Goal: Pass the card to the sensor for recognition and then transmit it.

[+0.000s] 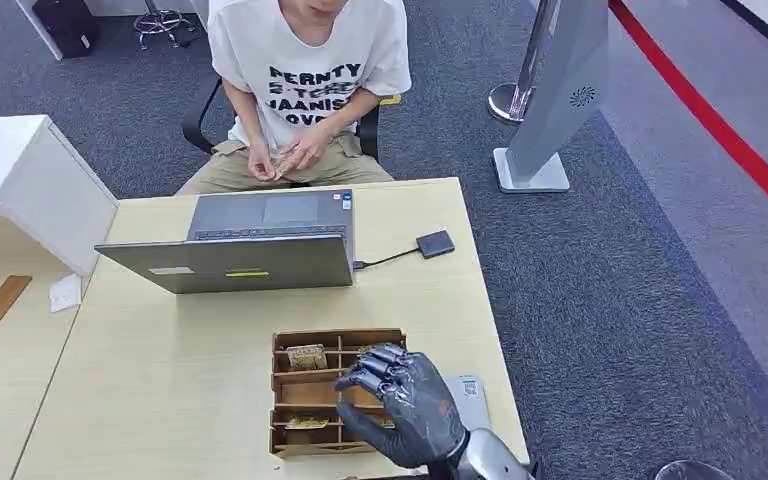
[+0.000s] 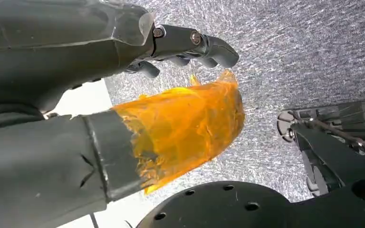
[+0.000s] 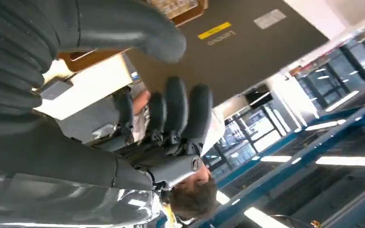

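On the person's white T-shirt (image 1: 305,70) I read "PERNTY", "E-TCHE", "MAANISH", "LOVO". On the laptop lid (image 3: 247,42), beside a yellow sticker, "Lenovo" stands, turned.

Grey carpet (image 1: 600,300) under a red barrier belt, light wooden table (image 1: 160,380), white cabinet (image 1: 20,180), black office chair (image 1: 200,120)

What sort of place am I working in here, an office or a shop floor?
Most likely an office or reception-style desk. A person sits in a desk chair on grey carpet behind a light wooden table that holds a laptop, a small wired reader and a wooden card tray under the right hand.
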